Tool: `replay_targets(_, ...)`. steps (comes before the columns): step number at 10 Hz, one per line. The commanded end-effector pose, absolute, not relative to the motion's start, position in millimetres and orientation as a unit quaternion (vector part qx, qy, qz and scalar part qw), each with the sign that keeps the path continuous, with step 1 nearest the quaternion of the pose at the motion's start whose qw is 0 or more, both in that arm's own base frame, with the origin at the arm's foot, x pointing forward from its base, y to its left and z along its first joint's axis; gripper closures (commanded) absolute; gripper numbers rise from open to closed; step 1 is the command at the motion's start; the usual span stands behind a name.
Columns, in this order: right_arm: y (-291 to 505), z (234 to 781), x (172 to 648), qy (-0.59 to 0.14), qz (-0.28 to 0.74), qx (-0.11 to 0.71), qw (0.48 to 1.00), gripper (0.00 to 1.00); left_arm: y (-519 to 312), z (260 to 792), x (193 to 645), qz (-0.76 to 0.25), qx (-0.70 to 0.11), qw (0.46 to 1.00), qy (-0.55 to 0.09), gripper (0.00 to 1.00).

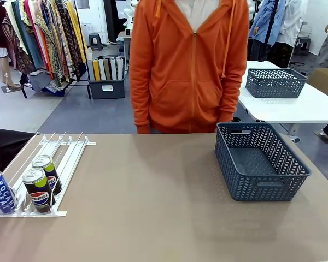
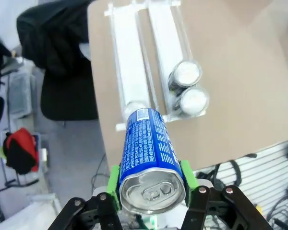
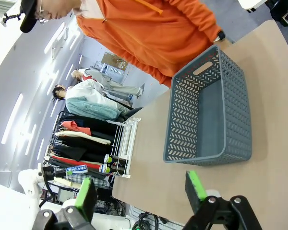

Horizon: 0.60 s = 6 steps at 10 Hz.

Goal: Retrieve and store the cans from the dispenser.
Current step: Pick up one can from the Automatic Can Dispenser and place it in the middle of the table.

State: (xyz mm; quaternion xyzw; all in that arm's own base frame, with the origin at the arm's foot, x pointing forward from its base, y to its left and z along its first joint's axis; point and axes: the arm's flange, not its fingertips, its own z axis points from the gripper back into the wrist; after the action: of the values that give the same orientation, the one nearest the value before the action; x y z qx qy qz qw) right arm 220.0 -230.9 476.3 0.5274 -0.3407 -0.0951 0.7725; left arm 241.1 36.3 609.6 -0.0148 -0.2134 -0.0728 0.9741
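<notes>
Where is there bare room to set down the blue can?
Basket is empty. Table is bare between dispenser and basket, and along the near edge. Crowded: the dispenser's near end, where two Pepsi cans sit.

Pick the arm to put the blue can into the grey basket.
Left, probably. The left gripper is shut on the blue can, so it only needs carrying to the basket. The right gripper is open and empty, though nearer the basket.

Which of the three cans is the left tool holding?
The blue Pocari Sweat can, clamped in the left tool; both black Pepsi cans sit in the dispenser.
</notes>
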Motion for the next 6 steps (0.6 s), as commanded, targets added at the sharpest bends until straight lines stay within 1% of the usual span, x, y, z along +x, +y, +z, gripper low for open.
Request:
replay_targets(1,-232.9,480.8,224.0,-0.357,-0.087,0.529,0.765,0.00,-34.7,633.0,291.4,-0.097,-0.042,0.968,-0.226,1.00)
replay_targets(2,-232.9,480.8,224.0,-0.357,-0.087,0.529,0.765,0.00,-81.4,636.9,314.9,-0.129,-0.052,0.965,-0.221,1.00)
replay_targets(3,-232.9,480.8,224.0,-0.357,-0.087,0.529,0.765,0.00,-139.0,634.4,339.4,-0.198,-0.069,0.958,-0.194,1.00)
replay_targets(4,-232.9,480.8,224.0,-0.357,-0.087,0.529,0.765,0.00,-191.2,622.5,359.1,-0.248,-0.071,0.953,-0.160,1.00)
replay_targets(5,-232.9,480.8,224.0,-0.357,-0.087,0.529,0.765,0.00,-242.2,602.6,373.2,-0.285,-0.063,0.948,-0.128,1.00)
replay_targets(6,-232.9,480.8,224.0,-0.357,-0.087,0.529,0.765,0.00,-291.0,579.9,383.5,-0.311,-0.071,0.943,-0.098,1.00)
